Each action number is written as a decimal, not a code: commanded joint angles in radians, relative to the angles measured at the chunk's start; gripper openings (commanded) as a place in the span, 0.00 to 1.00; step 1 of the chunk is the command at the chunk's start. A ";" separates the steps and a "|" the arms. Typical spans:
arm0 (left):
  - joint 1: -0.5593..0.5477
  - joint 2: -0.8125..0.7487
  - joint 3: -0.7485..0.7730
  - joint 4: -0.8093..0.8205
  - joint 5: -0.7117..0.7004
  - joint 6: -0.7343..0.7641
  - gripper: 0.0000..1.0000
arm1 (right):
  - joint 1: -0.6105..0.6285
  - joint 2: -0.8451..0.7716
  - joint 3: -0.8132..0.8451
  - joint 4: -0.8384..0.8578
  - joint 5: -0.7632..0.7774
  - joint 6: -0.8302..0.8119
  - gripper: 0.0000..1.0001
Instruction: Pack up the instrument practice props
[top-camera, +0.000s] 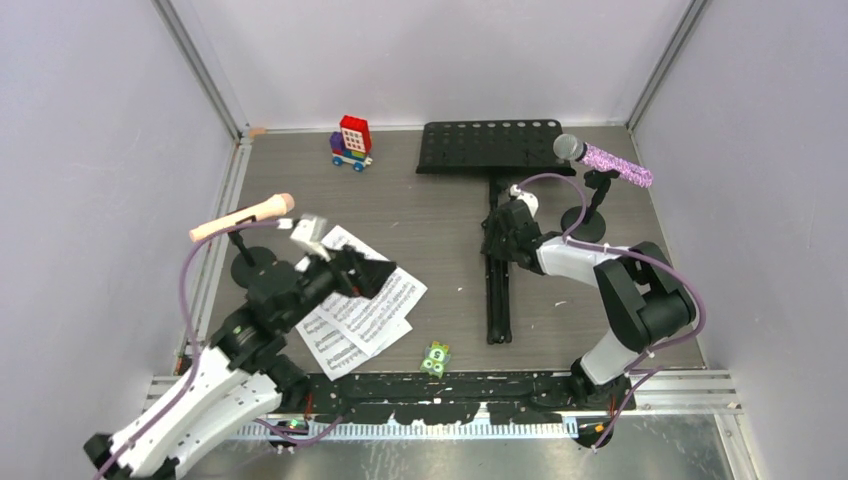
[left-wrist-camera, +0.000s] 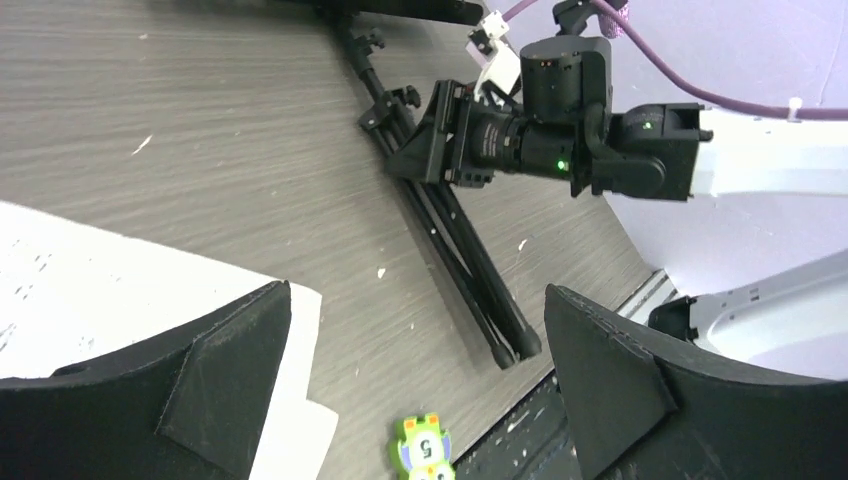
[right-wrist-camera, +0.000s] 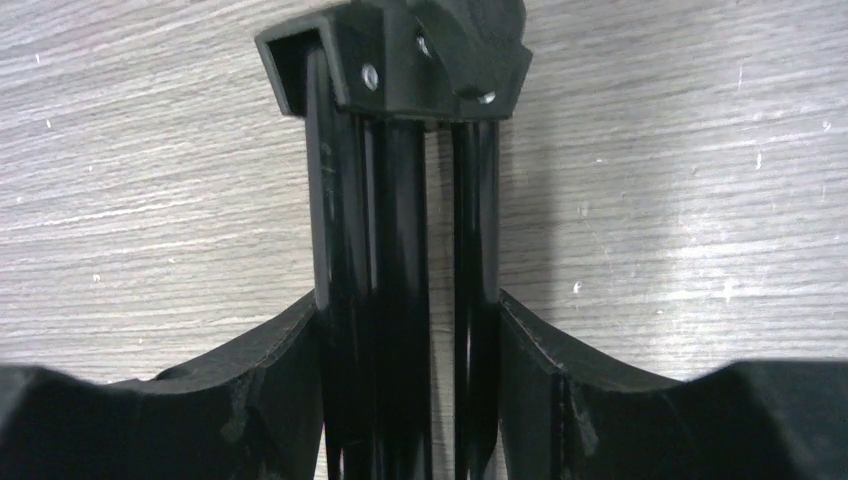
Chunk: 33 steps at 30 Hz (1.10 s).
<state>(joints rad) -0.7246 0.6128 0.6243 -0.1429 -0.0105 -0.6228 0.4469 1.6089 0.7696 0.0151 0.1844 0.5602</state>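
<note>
The black perforated music desk (top-camera: 488, 147) lies flat at the back, its folded tripod legs (top-camera: 497, 290) stretching toward me. My right gripper (top-camera: 503, 237) is partly open around those legs near their upper end; in the right wrist view both fingers sit on either side of the leg bundle (right-wrist-camera: 400, 250). My left gripper (top-camera: 375, 275) is open and empty high above the white sheet-music pages (top-camera: 365, 305), whose corner shows in the left wrist view (left-wrist-camera: 90, 290). The pink microphone (top-camera: 245, 217) sits on its mount (top-camera: 250, 268) at the left. The purple-glitter microphone (top-camera: 617, 165) sits on its mount (top-camera: 585, 220) at the right.
A red-blue toy brick vehicle (top-camera: 352, 143) stands at the back. A small green piece (top-camera: 435, 357) lies near the front rail, and also shows in the left wrist view (left-wrist-camera: 425, 455). Grey walls close in the table on three sides.
</note>
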 joint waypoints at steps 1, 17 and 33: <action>-0.002 -0.214 -0.012 -0.344 -0.110 -0.025 1.00 | -0.008 0.012 0.078 0.135 0.023 0.030 0.67; -0.001 -0.279 0.066 -0.588 -0.279 -0.028 1.00 | -0.008 -0.111 0.270 -0.517 0.393 0.083 1.00; -0.002 -0.093 0.117 -0.658 -0.182 -0.046 1.00 | -0.007 -0.613 0.016 -0.483 0.017 -0.027 1.00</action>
<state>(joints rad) -0.7246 0.4850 0.7162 -0.7815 -0.2333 -0.6685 0.4412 1.1389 0.8539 -0.5232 0.2966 0.5529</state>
